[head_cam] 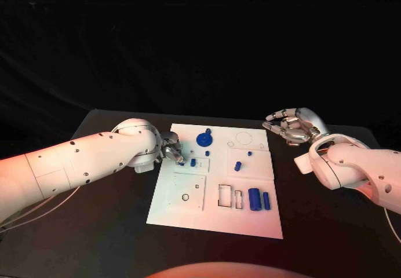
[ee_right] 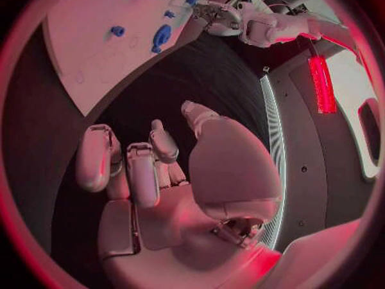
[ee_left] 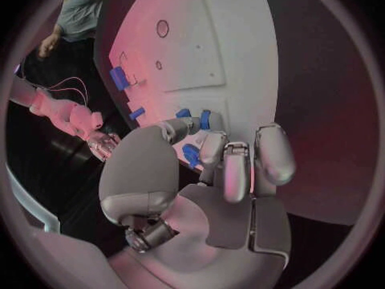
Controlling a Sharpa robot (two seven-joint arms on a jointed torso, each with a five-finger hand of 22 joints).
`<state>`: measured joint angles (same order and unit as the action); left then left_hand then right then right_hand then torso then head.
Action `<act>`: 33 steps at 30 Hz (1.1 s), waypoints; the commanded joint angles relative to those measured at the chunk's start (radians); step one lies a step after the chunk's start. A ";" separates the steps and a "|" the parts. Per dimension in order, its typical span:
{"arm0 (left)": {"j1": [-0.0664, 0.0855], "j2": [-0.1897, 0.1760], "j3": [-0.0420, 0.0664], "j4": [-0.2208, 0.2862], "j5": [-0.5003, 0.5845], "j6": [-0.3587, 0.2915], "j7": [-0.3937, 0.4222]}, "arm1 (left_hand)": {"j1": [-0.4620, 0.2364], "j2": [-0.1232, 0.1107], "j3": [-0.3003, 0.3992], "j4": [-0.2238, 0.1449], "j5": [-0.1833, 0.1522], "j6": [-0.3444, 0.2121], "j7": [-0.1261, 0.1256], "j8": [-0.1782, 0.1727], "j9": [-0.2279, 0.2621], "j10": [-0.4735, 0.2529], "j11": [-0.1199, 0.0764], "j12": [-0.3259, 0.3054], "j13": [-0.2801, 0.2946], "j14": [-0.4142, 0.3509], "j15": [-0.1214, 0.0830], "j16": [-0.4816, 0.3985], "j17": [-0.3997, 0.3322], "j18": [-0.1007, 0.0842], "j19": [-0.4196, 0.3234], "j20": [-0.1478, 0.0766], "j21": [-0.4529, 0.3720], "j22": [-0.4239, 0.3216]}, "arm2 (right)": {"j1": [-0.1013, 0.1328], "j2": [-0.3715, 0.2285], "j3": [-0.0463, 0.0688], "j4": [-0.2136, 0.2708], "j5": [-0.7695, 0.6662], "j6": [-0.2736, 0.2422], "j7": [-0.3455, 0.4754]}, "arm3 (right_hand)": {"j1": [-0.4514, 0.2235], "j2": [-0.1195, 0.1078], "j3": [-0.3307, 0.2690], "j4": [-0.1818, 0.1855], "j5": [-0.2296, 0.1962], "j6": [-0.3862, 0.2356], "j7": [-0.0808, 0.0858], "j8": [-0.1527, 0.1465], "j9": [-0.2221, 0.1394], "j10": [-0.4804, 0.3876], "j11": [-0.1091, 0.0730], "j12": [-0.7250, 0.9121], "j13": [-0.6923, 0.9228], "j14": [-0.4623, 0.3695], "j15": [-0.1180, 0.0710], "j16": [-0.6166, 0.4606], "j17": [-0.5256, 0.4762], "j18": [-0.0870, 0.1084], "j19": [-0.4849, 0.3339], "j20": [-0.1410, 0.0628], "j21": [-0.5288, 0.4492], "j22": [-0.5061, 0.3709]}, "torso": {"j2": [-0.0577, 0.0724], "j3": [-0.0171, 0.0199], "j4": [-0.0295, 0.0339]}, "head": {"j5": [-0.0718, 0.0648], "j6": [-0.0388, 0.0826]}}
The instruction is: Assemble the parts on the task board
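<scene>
The white task board (head_cam: pixel 185 211) lies in the middle of the black table. My left hand (head_cam: pixel 170 151) is at the board's left edge, fingers curled down. Its thumb and a finger pinch a small blue part (ee_left: pixel 191 155) low over the board. Two more small blue parts (ee_left: pixel 205 119) lie just beyond its fingertips. A round blue part (head_cam: pixel 204 139) sits near the far edge, and two blue cylinders (head_cam: pixel 254 198) lie on the board near the right edge. My right hand (head_cam: pixel 292 127) hovers off the board's far right corner, fingers apart, holding nothing (ee_right: pixel 160 167).
Small blue pegs (head_cam: pixel 237 165) stand mid-board. Empty cut-outs (head_cam: pixel 225 196) and a ring outline (head_cam: pixel 244 138) mark the board. Black table (head_cam: pixel 92 231) surrounds the board on all sides.
</scene>
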<state>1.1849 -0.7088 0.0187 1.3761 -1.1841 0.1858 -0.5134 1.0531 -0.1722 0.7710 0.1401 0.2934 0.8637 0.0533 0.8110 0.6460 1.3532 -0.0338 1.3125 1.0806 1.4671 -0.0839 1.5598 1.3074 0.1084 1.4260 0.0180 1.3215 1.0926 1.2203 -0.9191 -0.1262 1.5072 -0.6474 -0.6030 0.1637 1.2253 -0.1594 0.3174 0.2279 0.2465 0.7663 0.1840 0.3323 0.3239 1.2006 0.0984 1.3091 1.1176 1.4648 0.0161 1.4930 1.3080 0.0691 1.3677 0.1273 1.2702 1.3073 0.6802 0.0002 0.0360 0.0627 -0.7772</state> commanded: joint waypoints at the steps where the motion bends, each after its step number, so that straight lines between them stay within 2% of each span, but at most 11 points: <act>1: -0.003 0.007 -0.002 -0.001 0.020 0.020 0.001 | -0.011 -0.001 0.099 -0.108 -0.004 0.006 -0.016 0.004 -0.002 0.006 -0.001 0.007 0.003 0.099 -0.009 0.004 0.246 -0.016 0.003 -0.003 0.003 0.001 | -0.001 0.000 0.000 0.001 -0.005 0.011 0.005 | -0.001 0.013 0.000 0.004 0.003 -0.004 -0.003 0.006 -0.001 -0.002 -0.001 -0.001 0.000 0.055 0.005 -0.004 0.049 0.013 -0.007 -0.002 -0.006 0.013 | 0.000 0.0002 -0.0005 | 0.000 0.000; 11: -0.003 0.015 -0.002 -0.014 0.024 0.028 0.001 | -0.034 -0.002 0.029 -0.072 -0.009 0.015 -0.022 0.002 -0.021 0.007 -0.006 0.009 0.009 0.099 -0.013 0.005 0.247 -0.017 0.004 -0.007 0.003 0.003 | -0.001 0.000 0.000 0.001 -0.005 0.011 0.005 | -0.001 0.013 -0.001 0.004 0.004 -0.004 -0.003 0.006 -0.001 -0.002 -0.002 -0.002 -0.001 0.055 0.005 -0.004 0.049 0.014 -0.008 -0.002 -0.008 0.012 | 0.000 -0.0003 0.0003 | -0.002 -0.002; 16: -0.003 0.017 -0.002 -0.020 0.025 0.031 0.000 | -0.049 -0.005 -0.022 -0.041 -0.015 0.022 -0.024 0.000 -0.034 0.006 -0.007 0.009 0.011 0.100 -0.014 0.005 0.247 -0.017 0.005 -0.008 0.003 0.004 | -0.001 0.000 0.000 0.000 -0.005 0.011 0.006 | -0.001 0.013 -0.001 0.004 0.004 -0.004 -0.003 0.006 -0.001 -0.002 -0.002 -0.002 -0.001 0.055 0.005 -0.004 0.049 0.014 -0.008 -0.002 -0.008 0.012 | 0.000 -0.0002 0.0001 | -0.002 -0.001; 24: -0.003 0.017 -0.002 -0.027 0.024 0.035 0.000 | -0.071 -0.019 -0.124 0.017 -0.020 0.033 -0.024 -0.002 -0.055 0.005 -0.007 0.009 0.014 0.100 -0.014 0.005 0.248 -0.018 0.006 -0.008 0.003 0.006 | -0.001 0.000 0.000 0.000 -0.005 0.010 0.006 | -0.001 0.013 -0.002 0.006 0.004 -0.004 -0.003 0.007 -0.002 -0.003 -0.002 -0.002 -0.001 0.055 0.005 -0.004 0.048 0.014 -0.008 -0.002 -0.009 0.011 | 0.000 0.0000 0.0002 | -0.002 -0.002; 33: -0.003 0.013 -0.002 -0.029 0.021 0.036 0.001 | -0.072 -0.032 -0.188 0.052 -0.020 0.039 -0.023 -0.006 -0.071 0.005 -0.006 0.009 0.017 0.100 -0.014 0.005 0.248 -0.018 0.006 -0.008 0.002 0.006 | -0.001 0.000 0.000 0.000 -0.005 0.009 0.007 | -0.002 0.013 -0.004 0.007 0.004 -0.004 -0.003 0.006 -0.002 -0.005 -0.001 -0.003 -0.004 0.054 0.005 -0.005 0.047 0.014 -0.009 -0.002 -0.010 0.011 | 0.000 0.0004 0.0000 | -0.002 -0.001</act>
<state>1.1850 -0.6968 0.0187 1.3463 -1.1700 0.1977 -0.5152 0.9842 -0.1972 0.5898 0.1923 0.2788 0.8994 0.0255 0.8067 0.5765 1.3568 -0.0374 1.3158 1.0959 1.4668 -0.0911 1.5598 1.3074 0.1083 1.4295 0.0144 1.3215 1.0970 1.2203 -0.9194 -0.1264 1.5062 -0.6473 -0.6031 0.1642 1.2211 -0.1552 0.3133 0.2320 0.2461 0.7663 0.1840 0.3323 0.3230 1.2006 0.0984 1.3091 1.1144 1.4648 0.0161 1.4930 1.3077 0.0690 1.3640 0.1236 1.2642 1.3079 0.6800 -0.0001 0.0361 0.0610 -0.7787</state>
